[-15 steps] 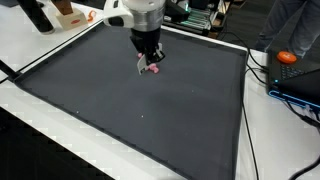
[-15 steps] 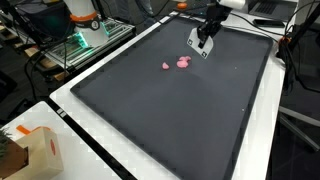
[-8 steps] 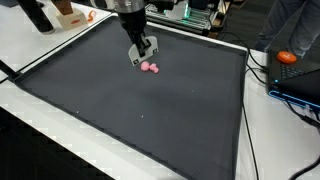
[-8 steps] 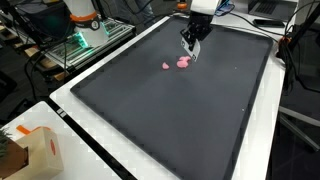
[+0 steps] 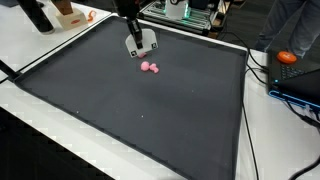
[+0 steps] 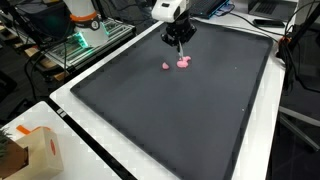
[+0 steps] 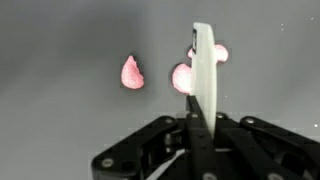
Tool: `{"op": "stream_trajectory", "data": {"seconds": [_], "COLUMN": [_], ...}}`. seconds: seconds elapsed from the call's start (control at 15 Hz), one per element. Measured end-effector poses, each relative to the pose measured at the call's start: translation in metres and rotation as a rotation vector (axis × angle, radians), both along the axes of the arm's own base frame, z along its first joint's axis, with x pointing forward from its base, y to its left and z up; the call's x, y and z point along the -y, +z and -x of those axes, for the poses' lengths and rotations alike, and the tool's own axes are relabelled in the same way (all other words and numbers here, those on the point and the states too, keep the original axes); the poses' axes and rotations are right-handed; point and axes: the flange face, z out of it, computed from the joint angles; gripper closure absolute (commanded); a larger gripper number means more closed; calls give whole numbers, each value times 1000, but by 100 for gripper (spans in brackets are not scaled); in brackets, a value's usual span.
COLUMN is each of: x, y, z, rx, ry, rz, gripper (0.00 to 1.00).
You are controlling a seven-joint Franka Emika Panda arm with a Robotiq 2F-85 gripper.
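From my station I see the arm end in a black, blocky two-finger gripper (image 5: 138, 48), matte and dark in both exterior views. It joins a white rounded wrist housing (image 6: 165, 10) with a smooth shell. In the wrist view a pale grey flat blade (image 7: 203, 70) shows edge-on as a narrow, straight strip. At its base, black angular linkage bars (image 7: 150, 152) spread from a central spine, hard-edged, with small round pivots that I can barely make out.

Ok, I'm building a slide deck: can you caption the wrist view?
Wrist view: jaws hang above a dark mat, small pink pieces lying loose just ahead of them.
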Motion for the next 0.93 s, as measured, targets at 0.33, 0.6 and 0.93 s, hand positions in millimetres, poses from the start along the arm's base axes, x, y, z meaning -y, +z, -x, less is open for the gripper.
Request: {"op": "stream_trajectory", "data": {"seconds": [0.33,0.6,0.93], "x": [22,34,45], "y": [0,1,0], "z": [27,44,59], "rx": [38,55,83], "ry": [-55,-95,-129], "rz": [-27,-30,-44], "gripper": [99,99,99]}}
